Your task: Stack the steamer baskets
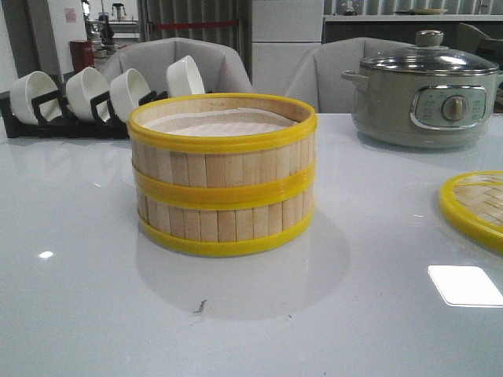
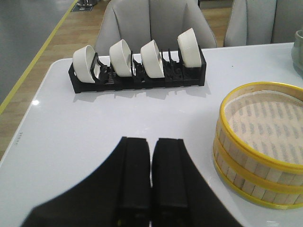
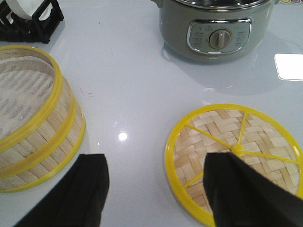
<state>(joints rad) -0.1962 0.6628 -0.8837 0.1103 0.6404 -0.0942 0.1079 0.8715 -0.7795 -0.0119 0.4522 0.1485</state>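
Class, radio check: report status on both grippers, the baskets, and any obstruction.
Left gripper shut, empty. Right gripper open, above lid. Steamer baskets stacked, upper on lower. Nothing obstructing; lid off, lying beside.

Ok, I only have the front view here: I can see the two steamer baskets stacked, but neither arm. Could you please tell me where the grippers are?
Observer: The left gripper is shut. It hangs over bare table beside the steamer baskets and is not touching them.
Operator: Thank you, and the right one?
Observer: The right gripper is open and empty. One finger overlaps the woven lid in its wrist view.
Operator: Is anything inside the top basket?
Observer: No, only the white liner shows inside.
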